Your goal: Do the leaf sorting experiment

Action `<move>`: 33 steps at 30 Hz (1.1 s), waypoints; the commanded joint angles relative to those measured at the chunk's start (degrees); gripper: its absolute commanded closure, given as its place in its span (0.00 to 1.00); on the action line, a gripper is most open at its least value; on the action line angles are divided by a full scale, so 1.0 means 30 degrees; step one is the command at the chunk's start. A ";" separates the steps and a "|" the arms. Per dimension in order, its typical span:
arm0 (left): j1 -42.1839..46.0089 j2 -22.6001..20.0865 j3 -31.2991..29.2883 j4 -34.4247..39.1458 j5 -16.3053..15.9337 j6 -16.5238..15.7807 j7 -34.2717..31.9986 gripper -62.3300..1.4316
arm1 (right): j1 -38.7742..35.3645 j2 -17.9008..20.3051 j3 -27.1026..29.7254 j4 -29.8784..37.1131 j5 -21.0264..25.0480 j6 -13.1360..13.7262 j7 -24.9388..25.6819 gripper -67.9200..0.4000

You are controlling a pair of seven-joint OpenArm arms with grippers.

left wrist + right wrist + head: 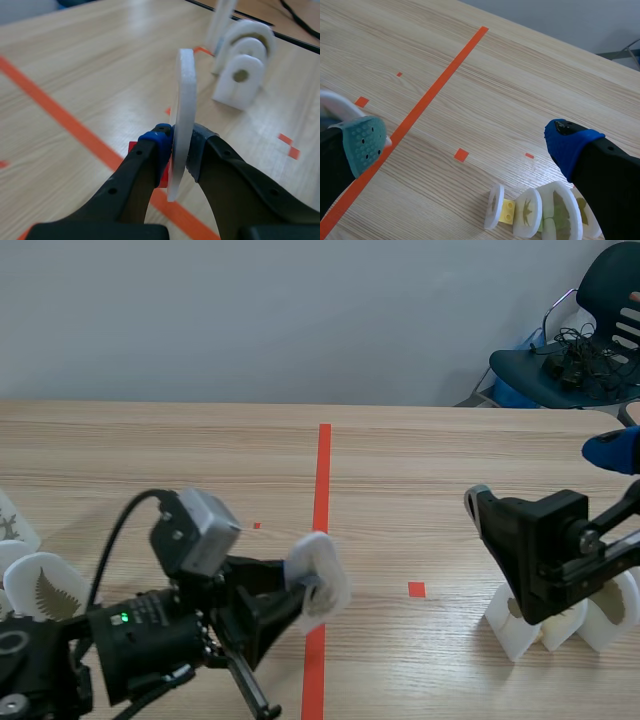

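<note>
My left gripper (300,592) (179,147) is shut on a white leaf slide (320,578) (183,100), held upright over the orange tape line and seen edge-on between the pads. My right gripper (543,477) (465,142) hangs open with nothing between its fingers, above a row of white slides (560,625) (545,212) standing on the table at the right. Several of these show green leaves, and a yellow block (508,210) sits between two of them. More slides (42,590), one with a fern leaf, stand at the far left.
The orange tape line (322,500) runs down the middle of the wooden table, with small orange squares (416,589) beside it. A dark chair (575,350) with cables stands beyond the table at the back right.
</note>
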 commanded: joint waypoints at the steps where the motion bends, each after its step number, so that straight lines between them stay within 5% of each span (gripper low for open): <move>1: 0.1129 -0.0044 -0.1107 0.0736 -0.0656 -0.0029 -0.0095 0.87 | 0.0211 0.0095 0.0226 -0.0036 0.0124 -0.0087 0.0299 0.00; 6: 0.3351 0.0051 -0.4211 0.1443 -0.2098 0.0146 -0.0117 0.87 | 0.0211 0.0095 0.0226 -0.0036 0.0131 -0.0087 0.0299 0.00; 17: 0.3045 0.0117 -0.7227 -0.0408 -0.2113 0.3759 -0.0386 0.87 | 0.0219 0.0095 0.0226 -0.0036 0.0131 -0.0087 0.0364 0.00; 29: 0.2987 0.0095 -0.8845 -0.3104 -0.2113 0.3847 -0.1071 0.87 | 0.0219 0.0087 0.0226 -0.0036 0.0131 -0.0080 0.0372 0.00; 33: 0.2987 0.0058 -0.8845 -0.3096 -0.2120 0.3789 -0.1086 0.77 | 0.0226 0.0087 0.0226 -0.0036 0.0131 -0.0080 0.0379 0.00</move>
